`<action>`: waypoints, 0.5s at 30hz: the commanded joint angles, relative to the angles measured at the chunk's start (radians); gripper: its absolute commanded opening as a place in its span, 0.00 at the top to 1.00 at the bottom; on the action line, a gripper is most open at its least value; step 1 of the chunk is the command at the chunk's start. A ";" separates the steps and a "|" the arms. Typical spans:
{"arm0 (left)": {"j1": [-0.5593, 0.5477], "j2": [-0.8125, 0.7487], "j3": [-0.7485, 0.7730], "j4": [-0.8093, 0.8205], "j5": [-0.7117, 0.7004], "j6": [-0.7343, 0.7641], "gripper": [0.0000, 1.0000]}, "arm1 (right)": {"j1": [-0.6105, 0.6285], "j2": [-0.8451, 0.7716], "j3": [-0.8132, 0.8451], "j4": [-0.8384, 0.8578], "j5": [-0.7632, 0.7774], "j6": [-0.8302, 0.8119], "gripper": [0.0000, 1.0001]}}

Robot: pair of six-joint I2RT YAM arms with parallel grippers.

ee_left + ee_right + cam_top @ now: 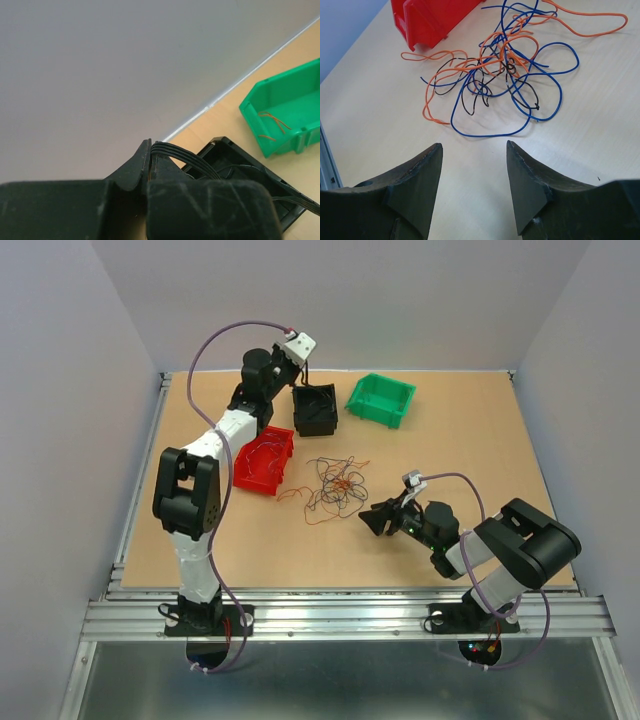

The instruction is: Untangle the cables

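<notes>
The cables [335, 485] lie in a loose tangle mid-table; in the right wrist view this tangle of cables [505, 75] shows orange, blue and black strands. My right gripper [375, 520] sits just right of the tangle. Its jaws are open with bare table between them, and the gripper [474, 147] stops short of the nearest blue loop. My left gripper [302, 380] hangs over the black bin [318, 428] at the back. That gripper [150, 150] is shut on a few black cables [184, 154] that arc down into the black bin [225, 142].
A red bin [265, 458] stands left of the tangle, close to the left arm; its side shows as the red bin [430, 17]. A green bin [380, 400] sits at the back right of the black one. This green bin [285, 142] holds thin orange-brown wires [272, 122].
</notes>
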 commanded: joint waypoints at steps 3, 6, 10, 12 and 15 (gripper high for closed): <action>0.028 -0.111 -0.038 0.112 -0.020 0.049 1.00 | 0.004 -0.017 0.012 0.522 -0.008 0.007 0.41; 0.041 -0.113 -0.060 0.109 -0.023 0.078 1.00 | 0.004 -0.020 0.012 0.522 -0.011 0.009 0.41; 0.057 -0.104 -0.054 0.097 -0.041 0.079 1.00 | 0.004 -0.017 0.015 0.521 -0.016 0.012 0.41; 0.065 -0.099 -0.048 0.094 -0.041 0.076 1.00 | 0.004 -0.016 0.016 0.522 -0.017 0.015 0.41; 0.076 -0.104 -0.051 0.083 -0.006 0.104 1.00 | 0.004 -0.016 0.018 0.522 -0.017 0.015 0.41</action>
